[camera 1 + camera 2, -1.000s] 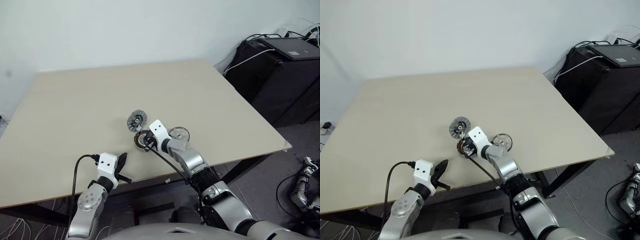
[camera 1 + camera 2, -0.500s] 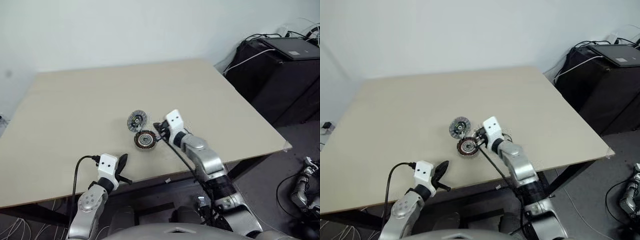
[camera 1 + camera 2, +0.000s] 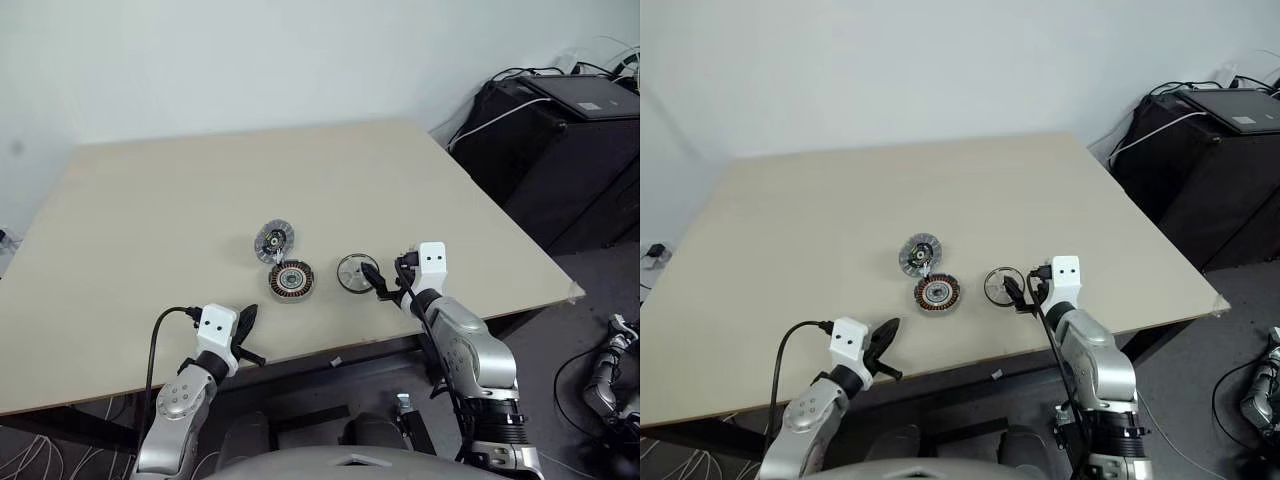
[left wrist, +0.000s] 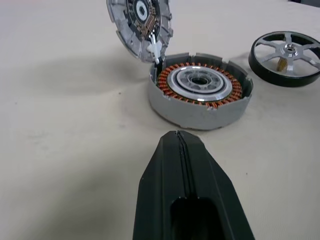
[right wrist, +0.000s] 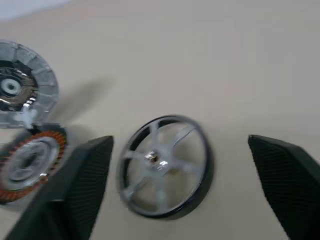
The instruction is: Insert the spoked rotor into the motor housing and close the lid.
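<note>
The motor housing [image 3: 291,281] lies near the table's front, its coppery windings facing up. Just behind it, the lid [image 3: 272,241] stands tilted with its lower edge at the housing's rim [image 4: 200,90]. To the housing's right the spoked rotor [image 3: 357,272] lies flat on the table. My right gripper [image 3: 385,280] is open at the rotor's right side; in the right wrist view the rotor [image 5: 165,172] lies ahead, between the spread fingers [image 5: 82,182]. My left gripper [image 3: 246,322] is shut and empty at the table's front edge, pointing at the housing.
The beige table [image 3: 180,190] reaches back to a white wall. Its front edge runs just under both grippers, and its right corner [image 3: 572,290] is close to my right arm. A black cabinet [image 3: 560,150] with cables stands off to the right.
My right gripper has left the housing, swung to the right past the rotor and opened. The housing, which it covered before, is now in plain view. The left arm has stayed put.
</note>
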